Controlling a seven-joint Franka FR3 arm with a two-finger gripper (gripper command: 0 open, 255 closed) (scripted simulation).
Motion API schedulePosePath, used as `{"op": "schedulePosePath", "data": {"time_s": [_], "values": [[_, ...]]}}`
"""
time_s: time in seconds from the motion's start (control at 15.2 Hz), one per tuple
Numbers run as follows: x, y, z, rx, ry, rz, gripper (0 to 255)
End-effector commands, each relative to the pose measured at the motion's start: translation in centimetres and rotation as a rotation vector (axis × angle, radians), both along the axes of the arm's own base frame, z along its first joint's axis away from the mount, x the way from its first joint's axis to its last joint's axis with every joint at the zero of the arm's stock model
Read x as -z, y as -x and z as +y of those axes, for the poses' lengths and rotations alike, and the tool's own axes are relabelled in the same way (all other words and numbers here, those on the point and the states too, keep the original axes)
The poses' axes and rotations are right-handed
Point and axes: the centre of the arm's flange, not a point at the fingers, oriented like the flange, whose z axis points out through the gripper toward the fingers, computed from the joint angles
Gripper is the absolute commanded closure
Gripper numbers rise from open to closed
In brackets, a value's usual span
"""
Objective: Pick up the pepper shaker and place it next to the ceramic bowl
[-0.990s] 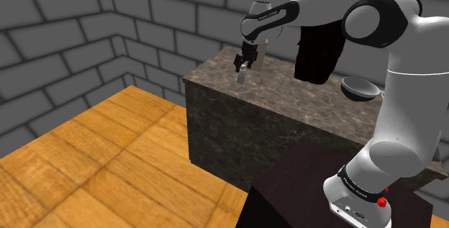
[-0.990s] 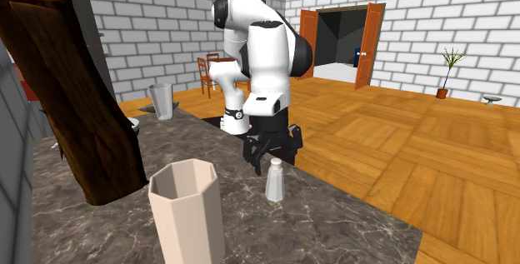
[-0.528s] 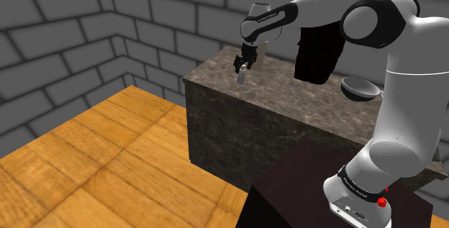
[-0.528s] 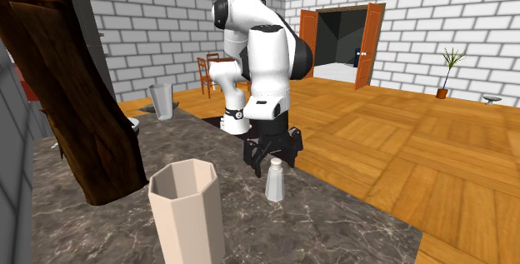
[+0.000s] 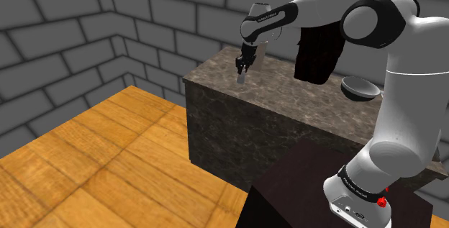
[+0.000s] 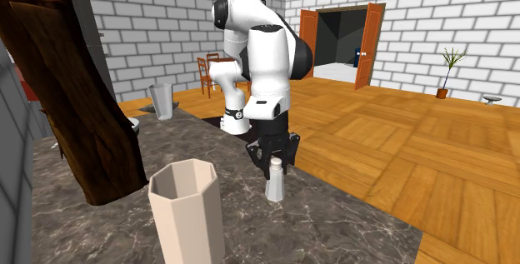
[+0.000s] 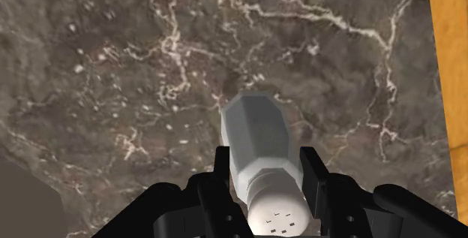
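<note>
The pepper shaker (image 5: pixel 242 78) is a small pale grey faceted bottle with a white holed cap. It stands upright on the dark marble counter (image 5: pixel 288 108), near the corner at the shoulder view's left. My black gripper (image 5: pixel 242 67) comes down on it from above and is shut on its upper part. In the wrist view, both fingers (image 7: pixel 222 170) press against the shaker (image 7: pixel 259 143) on either side, just below the cap. The second exterior view shows the gripper (image 6: pixel 275 159) clasping the shaker (image 6: pixel 274 183) near the counter's edge. The grey bowl (image 5: pixel 359 88) sits far along the counter, close to my arm's base.
A tall dark wooden block (image 5: pixel 319 50) stands on the counter between shaker and bowl. A beige octagonal cup (image 6: pixel 187 212) and a grey cup (image 6: pixel 160 100) also stand on the counter (image 6: pixel 350 233). The counter's edge drops to wooden floor (image 5: pixel 108 154) close to the shaker.
The fingers stood apart around the shaker's top before; now they have closed onto it. The hand sank slightly. The shaker has not moved.
</note>
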Motion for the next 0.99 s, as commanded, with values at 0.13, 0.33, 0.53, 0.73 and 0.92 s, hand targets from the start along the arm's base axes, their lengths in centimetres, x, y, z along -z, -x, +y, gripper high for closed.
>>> {"op": "schedulePosePath", "data": {"time_s": [0.13, 0.33, 0.53, 0.73, 0.92], "values": [[0.0, 0.0, 0.0, 0.0, 0.0, 0.0, 255], [-1.6, 0.0, 0.0, 0.0, 0.0, 0.0, 255], [-3.1, 0.0, 0.0, 0.0, 0.0, 0.0, 255], [-4.7, 0.0, 0.0, 0.0, 0.0, 0.0, 255], [-6.3, 0.0, 0.0, 0.0, 0.0, 0.0, 255]]}}
